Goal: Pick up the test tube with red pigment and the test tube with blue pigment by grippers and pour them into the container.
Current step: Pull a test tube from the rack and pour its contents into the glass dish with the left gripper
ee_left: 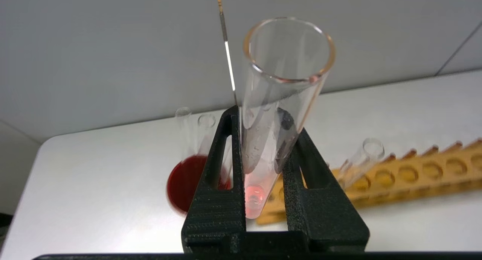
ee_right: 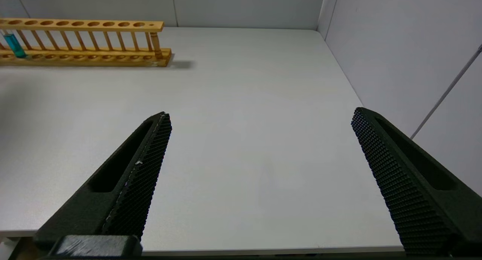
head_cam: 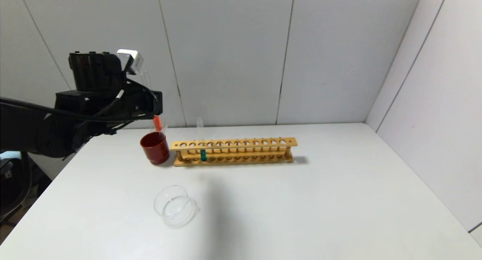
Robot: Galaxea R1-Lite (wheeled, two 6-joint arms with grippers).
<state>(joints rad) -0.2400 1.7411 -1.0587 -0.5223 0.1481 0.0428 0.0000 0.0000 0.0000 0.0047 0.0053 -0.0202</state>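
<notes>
My left gripper (head_cam: 152, 102) is raised at the back left, above the dark red cup, and is shut on the test tube with red pigment (head_cam: 157, 123). In the left wrist view the black fingers (ee_left: 226, 147) clamp the tube (ee_left: 278, 83) at mid-length, nearly upright, with orange-red liquid (ee_left: 253, 199) at its bottom. The test tube with blue pigment (head_cam: 203, 154) stands upright near the left end of the wooden rack, and also shows in the right wrist view (ee_right: 15, 45). The container (head_cam: 174, 206), a clear glass dish, sits at the front left. My right gripper (ee_right: 261, 113) is open and empty over bare table.
The wooden rack (head_cam: 233, 151) lies across the back of the white table (head_cam: 301, 207). A dark red cup (head_cam: 155, 148) stands at its left end and holds clear tubes (ee_left: 183, 117). Grey walls close the back and the right side.
</notes>
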